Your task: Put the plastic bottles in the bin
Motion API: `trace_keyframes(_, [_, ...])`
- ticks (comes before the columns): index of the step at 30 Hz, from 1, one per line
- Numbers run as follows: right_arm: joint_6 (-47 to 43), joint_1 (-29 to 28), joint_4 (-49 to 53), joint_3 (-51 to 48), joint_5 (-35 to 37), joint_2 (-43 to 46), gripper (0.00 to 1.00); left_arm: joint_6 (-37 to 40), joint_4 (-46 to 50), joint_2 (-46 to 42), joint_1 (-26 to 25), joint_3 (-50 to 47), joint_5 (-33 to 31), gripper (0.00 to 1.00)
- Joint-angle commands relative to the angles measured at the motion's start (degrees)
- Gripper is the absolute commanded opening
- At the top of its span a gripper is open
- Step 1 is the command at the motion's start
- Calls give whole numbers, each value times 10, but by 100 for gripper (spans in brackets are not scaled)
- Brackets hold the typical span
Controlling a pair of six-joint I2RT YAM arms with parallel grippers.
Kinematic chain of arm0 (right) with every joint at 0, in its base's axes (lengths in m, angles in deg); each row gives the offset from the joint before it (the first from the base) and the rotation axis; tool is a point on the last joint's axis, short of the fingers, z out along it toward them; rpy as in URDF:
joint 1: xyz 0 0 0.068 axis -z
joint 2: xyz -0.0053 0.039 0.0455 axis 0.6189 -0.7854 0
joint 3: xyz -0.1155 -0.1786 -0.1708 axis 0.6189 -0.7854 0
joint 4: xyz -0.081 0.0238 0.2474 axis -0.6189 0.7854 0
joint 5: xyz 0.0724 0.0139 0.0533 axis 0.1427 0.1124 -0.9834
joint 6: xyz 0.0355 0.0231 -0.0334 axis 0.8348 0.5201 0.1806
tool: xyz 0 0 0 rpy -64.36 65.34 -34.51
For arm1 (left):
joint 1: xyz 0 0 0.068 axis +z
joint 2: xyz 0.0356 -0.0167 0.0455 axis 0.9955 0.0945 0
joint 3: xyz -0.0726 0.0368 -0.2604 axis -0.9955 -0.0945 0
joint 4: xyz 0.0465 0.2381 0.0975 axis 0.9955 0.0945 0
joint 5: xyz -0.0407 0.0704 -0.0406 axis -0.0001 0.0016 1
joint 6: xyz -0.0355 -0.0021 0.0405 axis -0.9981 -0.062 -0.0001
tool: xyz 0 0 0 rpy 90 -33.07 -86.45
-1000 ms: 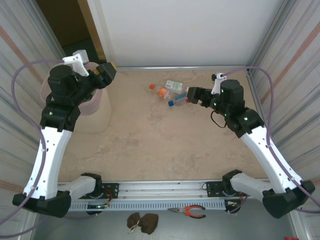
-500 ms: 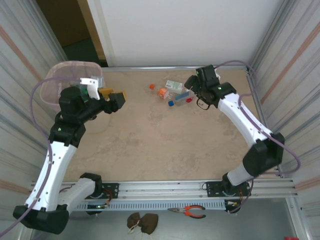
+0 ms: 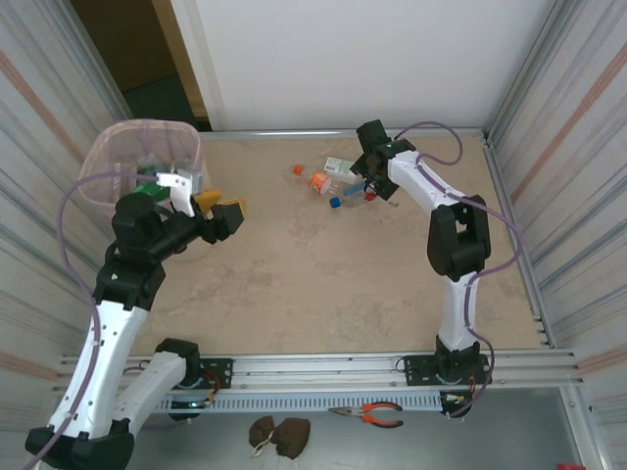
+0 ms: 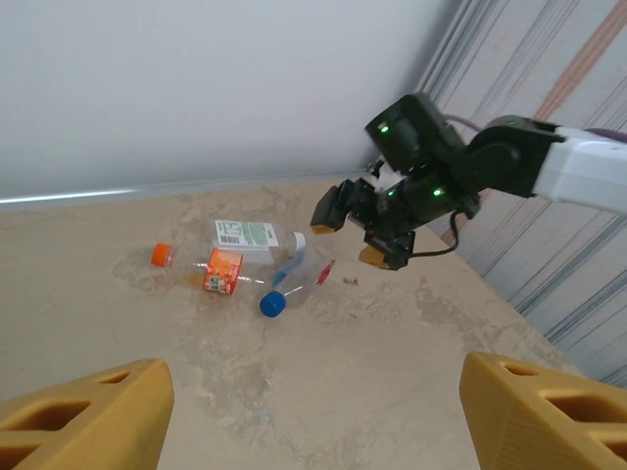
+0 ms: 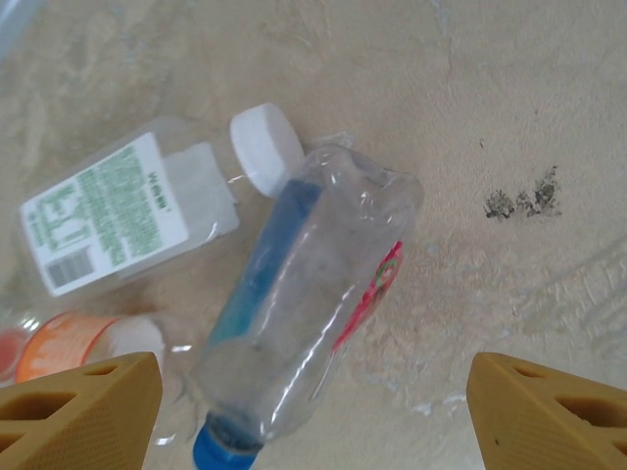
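Three bottles [image 3: 319, 182] lie on their sides in a loose cluster near the far edge of the counter [image 3: 323, 284], well apart from the bin [image 3: 145, 123]. The bin stands at the far left corner, and green bottles [image 3: 147, 177] show inside it below the rim.

The right tool [image 4: 355, 235] hangs over the right end of the cluster, its jaws wide and empty. In its wrist view the blue-capped bottle [image 5: 299, 313] lies below, between the two yellow fingers [image 5: 554, 416]. It is clear, with a blue and red label. Whether the fingers touch it I cannot tell. At its base end lies the white-capped bottle [image 5: 118, 211], which has a white label printed in green, and its cap sits right against the blue-capped bottle. The orange-capped bottle [image 4: 211, 269], with an orange label, lies to the left of both.

The left tool [image 3: 233, 209] is above the counter just right of the bin, pointing toward the cluster. Its jaws are wide, with nothing between its fingers [image 4: 88, 416]. Pliers [image 3: 372, 413] lie in front of the arms' rail.
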Motion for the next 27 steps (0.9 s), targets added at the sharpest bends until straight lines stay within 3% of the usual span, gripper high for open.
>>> trace_keyframes(1, [29, 4, 26, 48, 0, -28, 80, 20, -2, -23, -5, -5, 8, 78])
trace_keyframes(17, [87, 26, 35, 109, -39, -127, 77, 11, 15, -18, -5, -3, 9, 77])
trace_keyframes(27, [93, 35, 33, 94, -59, -145, 75, -50, 4, -19, -5, -23, 77, 78])
